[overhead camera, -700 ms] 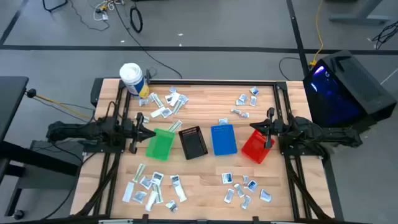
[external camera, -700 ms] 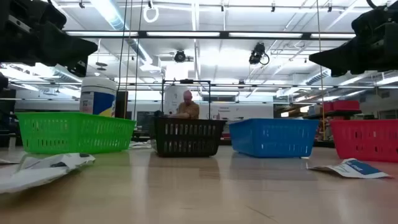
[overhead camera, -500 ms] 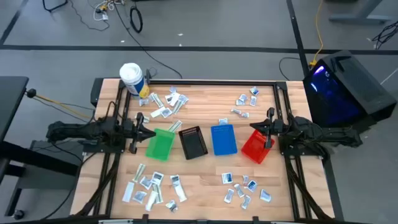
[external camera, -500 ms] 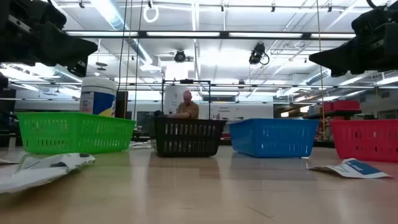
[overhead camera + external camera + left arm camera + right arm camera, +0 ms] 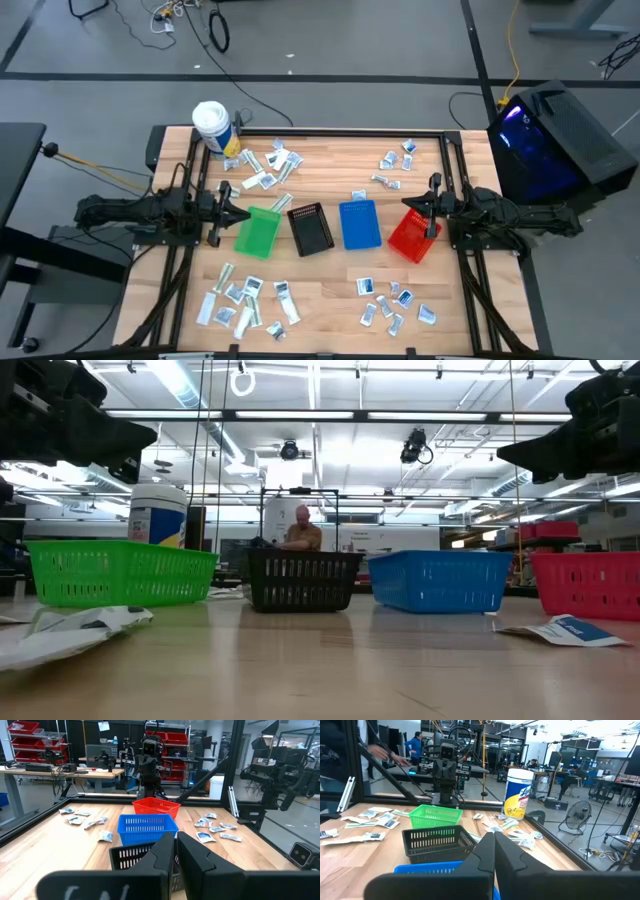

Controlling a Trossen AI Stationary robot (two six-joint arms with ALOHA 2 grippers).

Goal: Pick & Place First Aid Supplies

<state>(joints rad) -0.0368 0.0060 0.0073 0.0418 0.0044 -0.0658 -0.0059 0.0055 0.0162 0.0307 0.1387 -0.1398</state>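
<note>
From above, my left gripper (image 5: pixel 238 219) sits closed and empty at the desk's (image 5: pixel 330 290) left edge, my right gripper (image 5: pixel 408 205) likewise at the right, with the first aid supplies (image 5: pixel 245 303) scattered in four clusters near and far. At desk level, a packet (image 5: pixel 560 630) lies near the red bin (image 5: pixel 588 585).

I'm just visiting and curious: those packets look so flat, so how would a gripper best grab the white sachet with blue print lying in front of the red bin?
Probably from straight above, pinching the slightly lifted edge of the white blue-printed sachet, since it lies nearly flat on the wooden table.
</note>
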